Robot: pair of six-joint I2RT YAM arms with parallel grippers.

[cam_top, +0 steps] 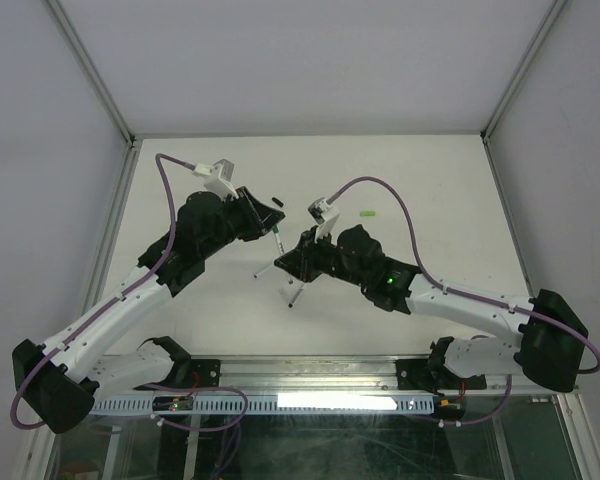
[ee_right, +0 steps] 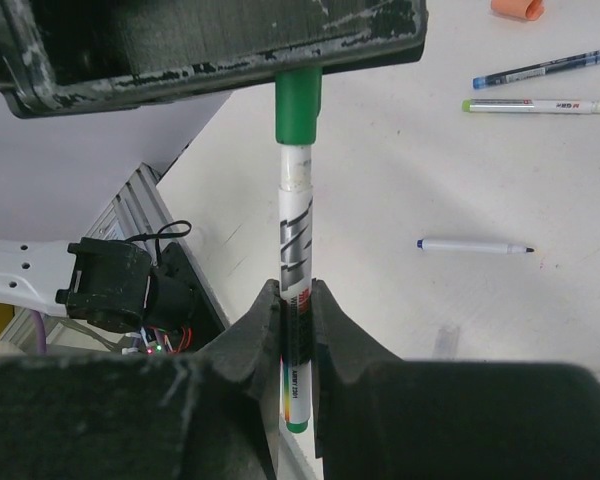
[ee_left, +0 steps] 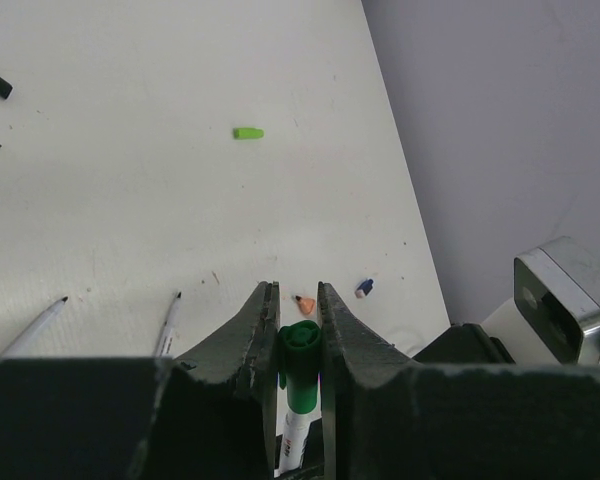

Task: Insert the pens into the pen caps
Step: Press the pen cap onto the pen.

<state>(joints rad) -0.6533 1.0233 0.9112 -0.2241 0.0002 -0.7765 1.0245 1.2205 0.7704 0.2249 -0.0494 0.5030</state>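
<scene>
From the top camera, the left gripper (cam_top: 269, 226) and the right gripper (cam_top: 286, 262) met near the middle of the table (cam_top: 430, 180). The left reached in from 8 o'clock and the right from 4 o'clock. A white pen (cam_top: 277, 241) ran between them. A light green cap (cam_top: 368, 212) lay alone toward 2 o'clock of them. A black cap (cam_top: 275, 200) lay just off the left gripper at 12 o'clock.

In the left wrist view, the left gripper's jaws stood narrow, clamped on a dark green cap (ee_left: 300, 352). The white pen's barrel showed below the cap at 6 o'clock. Just past the fingertips at 12 o'clock an orange cap (ee_left: 304, 304) lay on the table, with a blue cap (ee_left: 364, 288) near it at 2 o'clock. A black-tipped pen (ee_left: 168, 325) lay at 9 o'clock of the jaws.

In the right wrist view, the right gripper's jaws were narrow, gripping the white pen low on its barrel. The pen rose toward 12 o'clock, its top end inside the dark green cap under the left gripper. At 2 o'clock a dark blue pen (ee_right: 545, 69) and a green-tipped pen (ee_right: 540, 105) lay side by side, and a blue-tipped pen (ee_right: 475, 245) lay at 3 o'clock.
</scene>
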